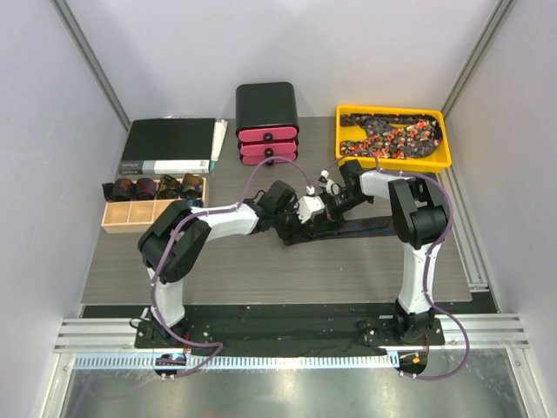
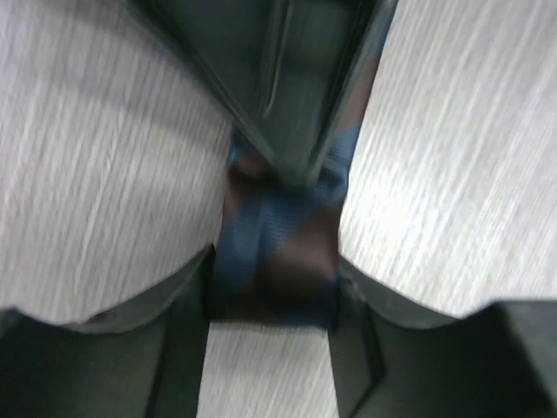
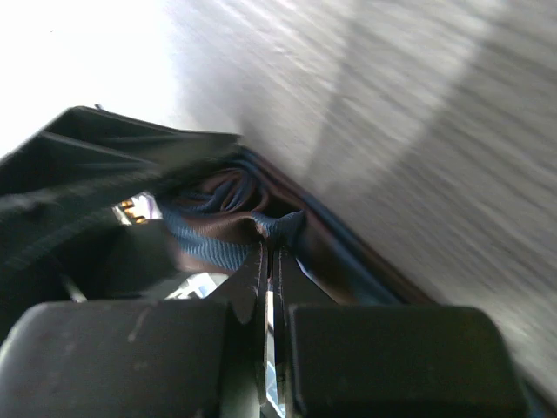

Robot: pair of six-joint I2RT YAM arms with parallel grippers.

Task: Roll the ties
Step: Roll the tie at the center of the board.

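Observation:
A dark blue and brown striped tie (image 1: pixel 365 230) lies on the table, its tail running right from where both grippers meet. In the left wrist view my left gripper (image 2: pixel 272 292) is half open around the rolled end of the tie (image 2: pixel 274 235), one finger on each side. My right gripper (image 3: pixel 271 248) is shut on a fold of the tie (image 3: pixel 218 239) at the roll, its fingers nearly touching. In the top view the left gripper (image 1: pixel 287 228) (image 1: pixel 305 222) and the right gripper sit close together at mid table. The right gripper's fingers (image 2: pixel 296 104) show from above in the left wrist view.
A yellow tray (image 1: pixel 393 160) at the back right holds speckled ties (image 1: pixel 392 132). A wooden box (image 1: pixel 152 214) at the left holds several rolled ties. A black binder (image 1: pixel 170 145) and a black and pink drawer unit (image 1: pixel 267 122) stand at the back.

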